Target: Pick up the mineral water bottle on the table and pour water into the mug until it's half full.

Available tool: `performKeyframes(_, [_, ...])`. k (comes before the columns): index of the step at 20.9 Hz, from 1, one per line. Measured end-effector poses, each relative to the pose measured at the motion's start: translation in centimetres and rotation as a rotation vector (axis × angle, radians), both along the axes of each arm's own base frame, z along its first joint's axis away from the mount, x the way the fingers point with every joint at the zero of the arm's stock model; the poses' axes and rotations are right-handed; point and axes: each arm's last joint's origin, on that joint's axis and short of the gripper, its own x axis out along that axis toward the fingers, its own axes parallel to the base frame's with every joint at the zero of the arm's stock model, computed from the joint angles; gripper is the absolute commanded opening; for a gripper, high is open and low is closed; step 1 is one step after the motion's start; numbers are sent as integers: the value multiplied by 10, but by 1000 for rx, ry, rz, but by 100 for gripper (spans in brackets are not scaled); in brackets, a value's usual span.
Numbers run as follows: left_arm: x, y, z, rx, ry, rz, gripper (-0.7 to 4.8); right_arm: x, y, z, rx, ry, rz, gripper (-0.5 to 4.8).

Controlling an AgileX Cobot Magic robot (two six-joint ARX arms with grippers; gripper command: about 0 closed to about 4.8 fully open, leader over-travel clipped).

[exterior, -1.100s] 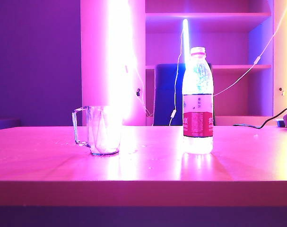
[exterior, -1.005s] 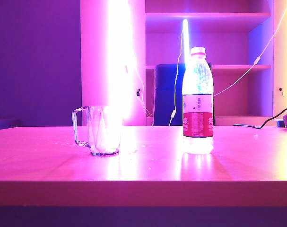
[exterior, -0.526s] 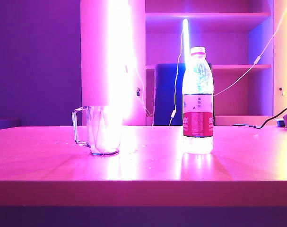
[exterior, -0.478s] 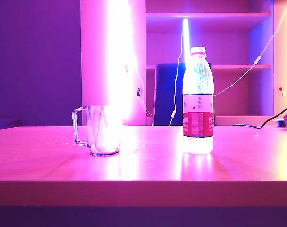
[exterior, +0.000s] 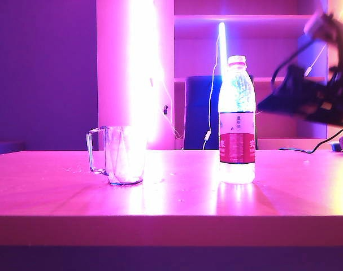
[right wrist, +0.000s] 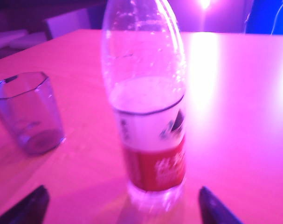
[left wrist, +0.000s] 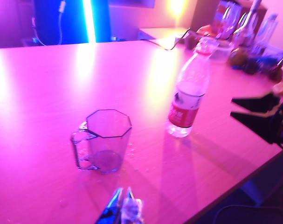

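My left gripper (left wrist: pixel 122 207) sits at six o'clock, its two tips close together and holding nothing. Just ahead, toward eleven o'clock of it, the clear mug (left wrist: pixel 104 140) stands upright on the pink table (left wrist: pixel 48 93), handle turned to nine o'clock. At three o'clock of the mug, apart from it, the mineral water bottle (left wrist: pixel 188 95) stands upright. Farther toward three o'clock, my right gripper (left wrist: pixel 254 112) hovers with jaws spread, touching nothing.
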Motion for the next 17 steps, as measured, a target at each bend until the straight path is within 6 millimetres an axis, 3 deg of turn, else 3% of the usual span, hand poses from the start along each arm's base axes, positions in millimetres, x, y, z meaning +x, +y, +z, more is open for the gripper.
performKeyframes(6, [0,0,0,44,-32,-3,-6,29,10,-30,11,-32,-4,479])
performKeyframes(17, [0,0,-1,53,-32,-3,-6,86,37,-35,22,-77,14,479])
